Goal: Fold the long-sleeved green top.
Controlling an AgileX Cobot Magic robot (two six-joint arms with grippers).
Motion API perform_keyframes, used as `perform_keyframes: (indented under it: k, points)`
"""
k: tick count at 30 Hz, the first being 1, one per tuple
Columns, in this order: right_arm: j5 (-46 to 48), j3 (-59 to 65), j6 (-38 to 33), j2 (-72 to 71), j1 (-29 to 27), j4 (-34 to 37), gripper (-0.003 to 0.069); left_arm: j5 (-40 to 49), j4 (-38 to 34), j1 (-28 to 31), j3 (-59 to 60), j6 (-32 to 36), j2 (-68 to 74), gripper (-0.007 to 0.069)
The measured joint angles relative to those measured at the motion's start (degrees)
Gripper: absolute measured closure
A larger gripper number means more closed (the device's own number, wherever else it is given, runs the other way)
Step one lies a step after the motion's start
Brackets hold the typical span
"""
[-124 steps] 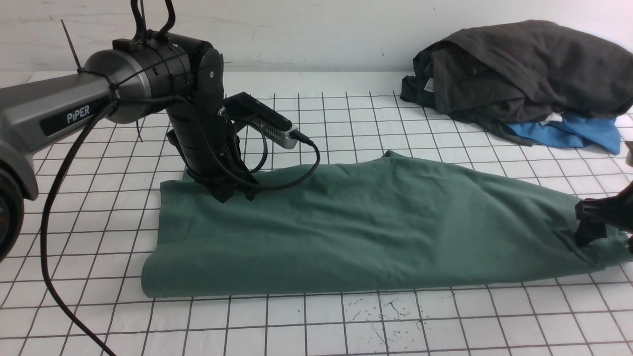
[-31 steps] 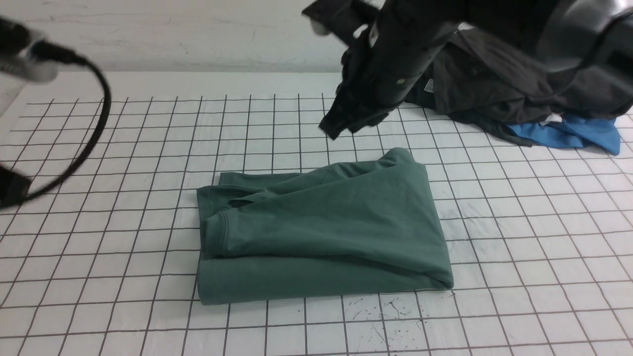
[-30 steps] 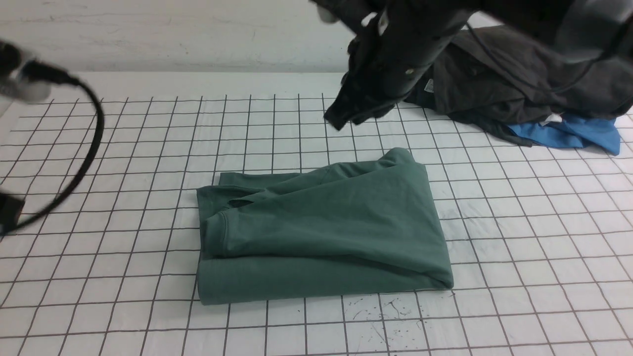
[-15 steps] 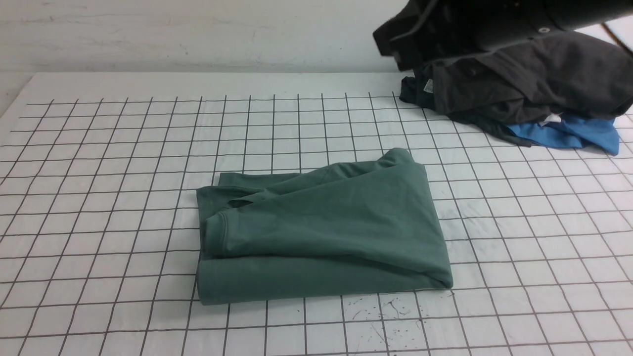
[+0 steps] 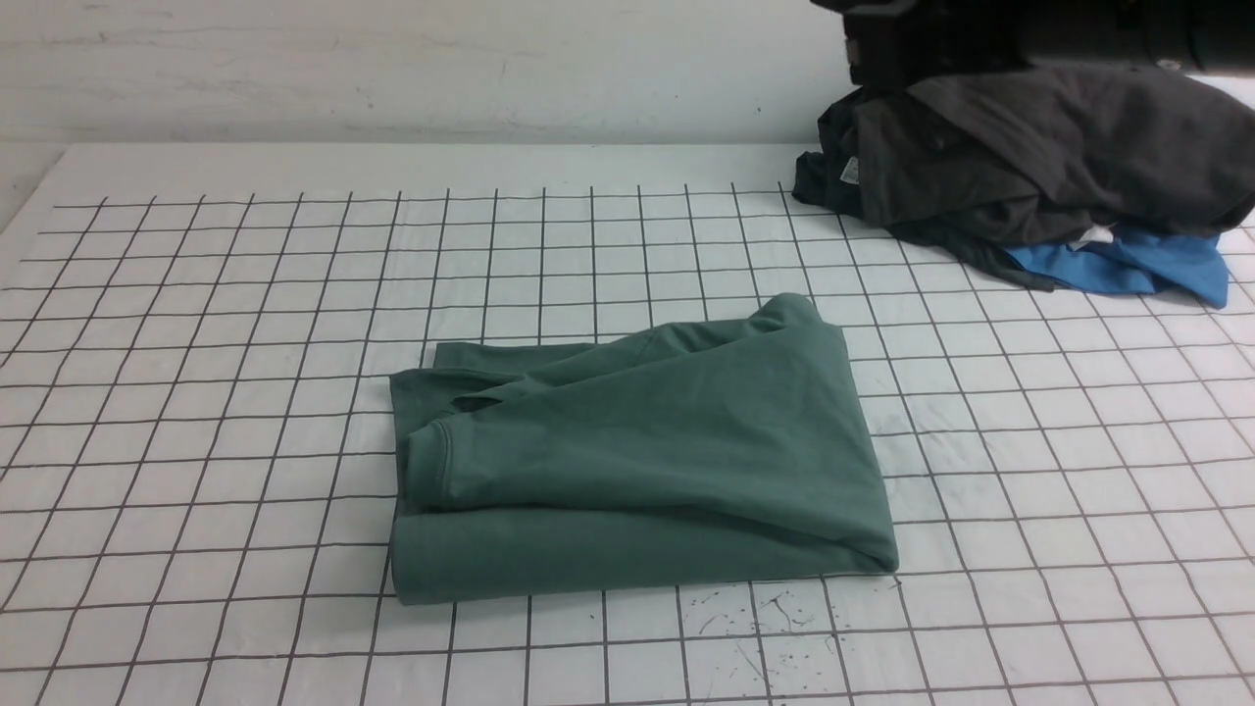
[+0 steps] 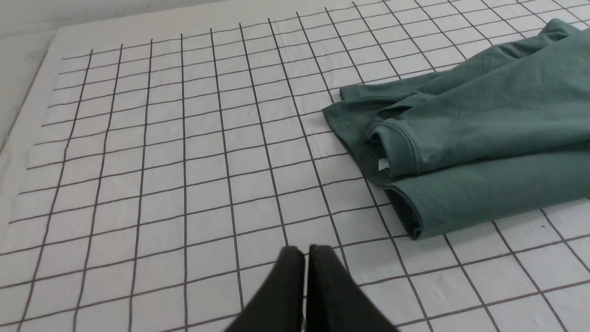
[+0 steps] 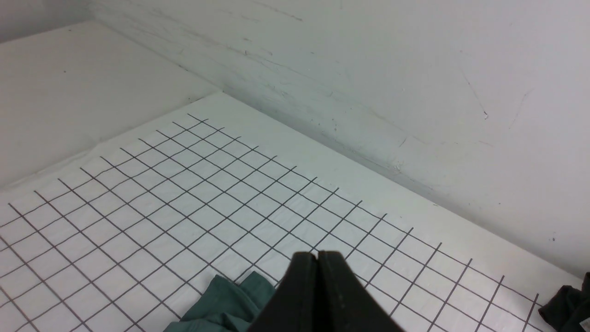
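The green long-sleeved top (image 5: 637, 461) lies folded into a compact, roughly square bundle in the middle of the gridded table, a cuffed sleeve end on its left side. It also shows in the left wrist view (image 6: 484, 133) and, as a corner only, in the right wrist view (image 7: 226, 299). My left gripper (image 6: 306, 249) is shut and empty, above bare table to the left of the top. My right gripper (image 7: 317, 254) is shut and empty, raised high above the table; in the front view only part of that arm (image 5: 980, 34) shows at the top right.
A dark charcoal-grey garment (image 5: 1039, 157) lies heaped at the back right, over a bright blue garment (image 5: 1128, 265). The white gridded sheet (image 5: 245, 324) covers the table nearly up to the back wall (image 5: 392, 69).
The top went from a long flat strip to a folded bundle. Both arms have since let go and pulled away: the left arm out of the front view, the right arm up to the top right.
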Motion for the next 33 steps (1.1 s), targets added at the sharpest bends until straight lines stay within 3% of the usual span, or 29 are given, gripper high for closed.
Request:
perform_keyframes:
  k: [15, 25, 33]
  points:
    - [-3.66, 20.06, -0.05, -25.07, 0.0, 0.13, 0.0673, 0.0, 0.0, 0.0, 0.0, 0.0, 0.0, 0.0629]
    - [8.81, 23.43, -0.05, -37.22, 0.0, -0.02, 0.0673, 0.0, 0.0, 0.0, 0.0, 0.0, 0.0, 0.0629]
    - [11.29, 23.43, 0.5, -38.18, 0.0, -4.57, 0.0673, 0.0, 0.0, 0.0, 0.0, 0.0, 0.0, 0.0629]
